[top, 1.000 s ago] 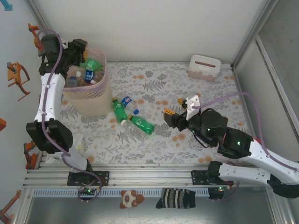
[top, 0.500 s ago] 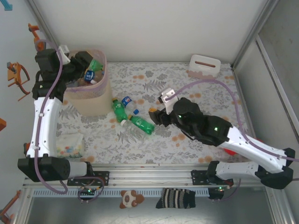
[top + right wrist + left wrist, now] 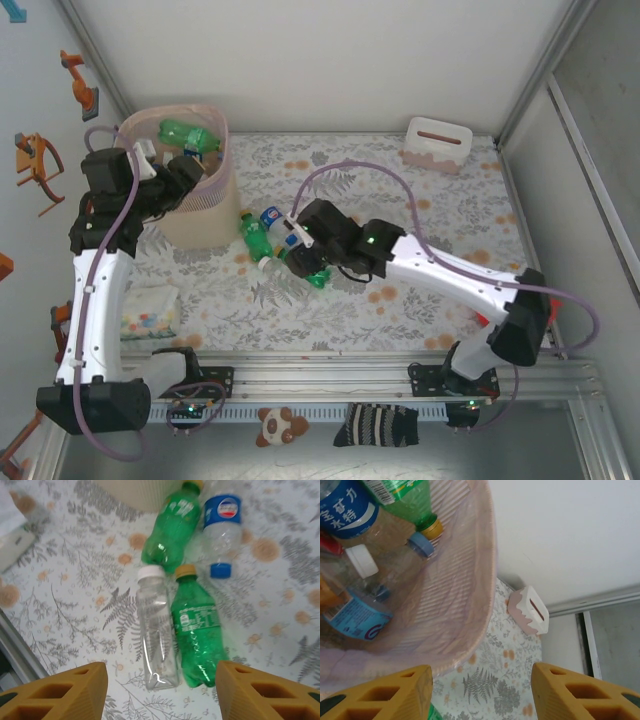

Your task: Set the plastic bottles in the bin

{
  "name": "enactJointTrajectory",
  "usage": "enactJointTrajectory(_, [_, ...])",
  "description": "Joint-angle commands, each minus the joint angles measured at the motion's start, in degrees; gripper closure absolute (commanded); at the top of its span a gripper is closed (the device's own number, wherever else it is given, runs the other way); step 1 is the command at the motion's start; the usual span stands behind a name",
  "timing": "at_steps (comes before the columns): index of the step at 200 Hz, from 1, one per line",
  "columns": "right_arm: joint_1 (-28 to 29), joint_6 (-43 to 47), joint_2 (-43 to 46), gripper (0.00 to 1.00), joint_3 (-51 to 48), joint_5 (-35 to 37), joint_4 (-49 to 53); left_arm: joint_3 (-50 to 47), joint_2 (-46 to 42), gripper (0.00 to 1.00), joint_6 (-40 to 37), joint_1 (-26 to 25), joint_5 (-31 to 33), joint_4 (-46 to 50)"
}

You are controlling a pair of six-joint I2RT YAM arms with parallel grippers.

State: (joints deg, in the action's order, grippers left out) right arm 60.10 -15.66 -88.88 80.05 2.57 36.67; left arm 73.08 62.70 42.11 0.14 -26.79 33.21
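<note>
Left fingers [image 3: 395,692]: spread, empty, beside the bin [image 3: 470,605], which holds several bottles [image 3: 355,615].
Right fingers [image 3: 70,692]: spread, empty, above four more lying on the table [image 3: 75,580].
Nearest: clear white-capped bottle [image 3: 159,640], touching a green bottle [image 3: 197,635].
Handling: likely light, thin-walled and slick, prone to roll — grip across mid-body.

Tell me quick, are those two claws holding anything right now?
Left gripper: open, holding nothing.
Right gripper: open, holding nothing, above a clear bottle and a green bottle.
</note>
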Motion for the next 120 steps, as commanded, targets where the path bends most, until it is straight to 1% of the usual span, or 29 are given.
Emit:
enactJointTrajectory(1, [0.5,-1.8,-3.7,0.43,2.0,-2.9,0.9,-0.5,-2.1,0.46,-2.4,0.3,0.7,2.8])
enactJointTrajectory(41, [2.1,-0.9,-11.7,0.43,3.8,-1.0,2.7,-0.7,-4.1,0.45,-3.1,0.4,1.5,4.4])
enactJointTrajectory(69, [3.0,-0.2,-16.0,0.43,4.7,1.6,3.5,-0.5,-4.2,0.45,-3.2,0.5,1.2,4.1])
enactJointTrajectory(98, [3.8,-0.3,-18.7,0.42,5.8,5.3,5.2,-0.5,-4.2,0.44,-3.3,0.6,1.2,4.2])
enactJointTrajectory(120, [3.9,-0.5,-20.2,0.41,5.6,6.0,5.3,-0.5,-3.8,0.44,-3.2,0.6,1.0,4.1])
